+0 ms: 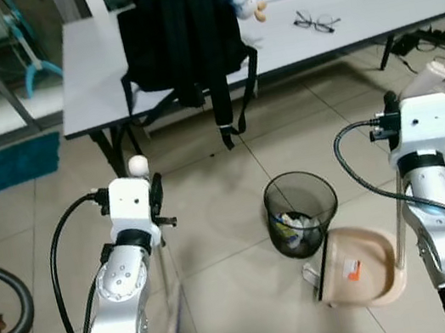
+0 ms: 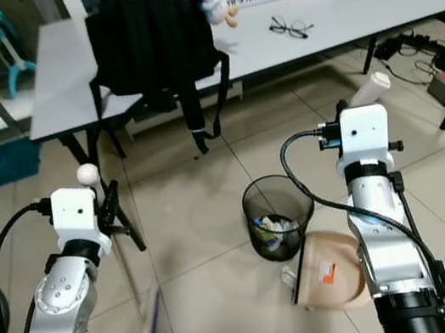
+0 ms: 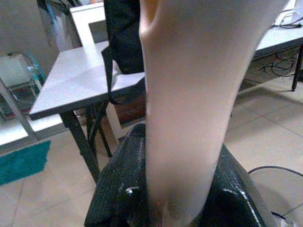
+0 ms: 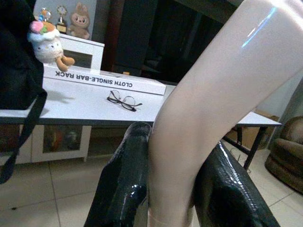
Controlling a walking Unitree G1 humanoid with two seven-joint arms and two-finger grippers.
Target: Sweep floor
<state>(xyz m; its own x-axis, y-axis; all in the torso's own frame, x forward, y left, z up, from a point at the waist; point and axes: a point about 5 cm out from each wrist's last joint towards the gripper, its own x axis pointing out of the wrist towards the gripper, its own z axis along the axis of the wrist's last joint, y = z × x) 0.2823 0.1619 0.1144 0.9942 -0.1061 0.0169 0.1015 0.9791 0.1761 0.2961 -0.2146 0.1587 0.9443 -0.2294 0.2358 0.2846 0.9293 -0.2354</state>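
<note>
Gripping pale broom handle (image 3: 184, 109) upright, left gripper (image 3: 175, 208) clamped around it; right gripper (image 4: 175, 208) clenched on beige long-handled dustpan (image 1: 363, 267) beside black mesh bin (image 1: 301, 211).

Black mesh bin (image 1: 301, 211), beige dustpan (image 1: 362, 266), teal rug (image 1: 8, 165).

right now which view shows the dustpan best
The left eye view: the whole beige dustpan lies on the floor beside the bin. The right eye view shows it too, partly behind the right arm. The right wrist view shows its handle, held in the right pincer.
</note>
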